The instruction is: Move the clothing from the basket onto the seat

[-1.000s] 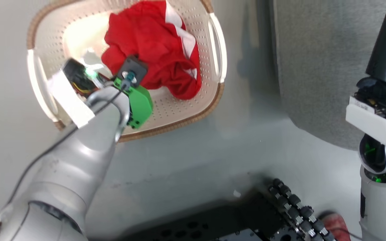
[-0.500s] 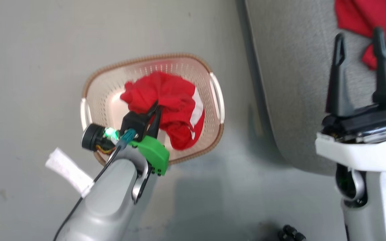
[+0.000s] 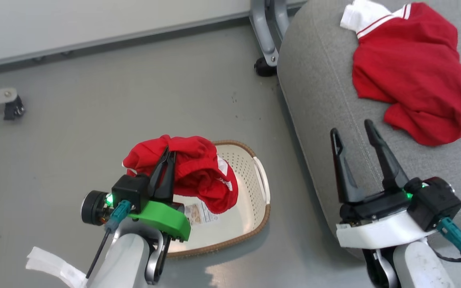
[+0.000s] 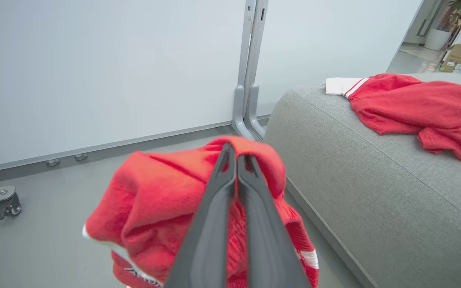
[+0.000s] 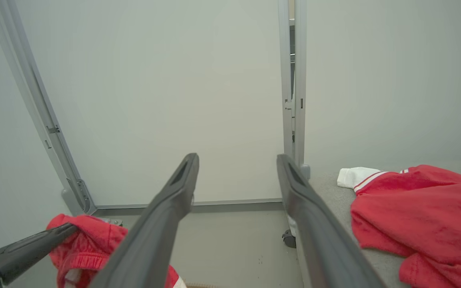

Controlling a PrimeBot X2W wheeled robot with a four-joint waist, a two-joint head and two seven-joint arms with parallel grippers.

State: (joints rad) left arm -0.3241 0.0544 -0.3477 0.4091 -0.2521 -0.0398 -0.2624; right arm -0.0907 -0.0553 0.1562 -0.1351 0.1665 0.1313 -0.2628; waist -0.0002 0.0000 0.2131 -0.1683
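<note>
The seat [image 3: 318, 120] on my right has one red garment [image 3: 414, 80] lying on it, long axis running away from me, white cuff at the far end. The second garment [image 3: 198, 172] hangs bunched from my left gripper [image 3: 168, 152], pinched tight, now up over the basket [image 3: 261, 188] (half a second ago it sat inside). My right gripper [image 3: 351, 127] is spread, holding nothing. The basket's sticker [image 3: 198, 214] is unreadable.

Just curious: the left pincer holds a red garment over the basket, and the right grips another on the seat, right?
No: the head view shows the right pincer open and empty; the other garment lies untouched on the seat.
</note>
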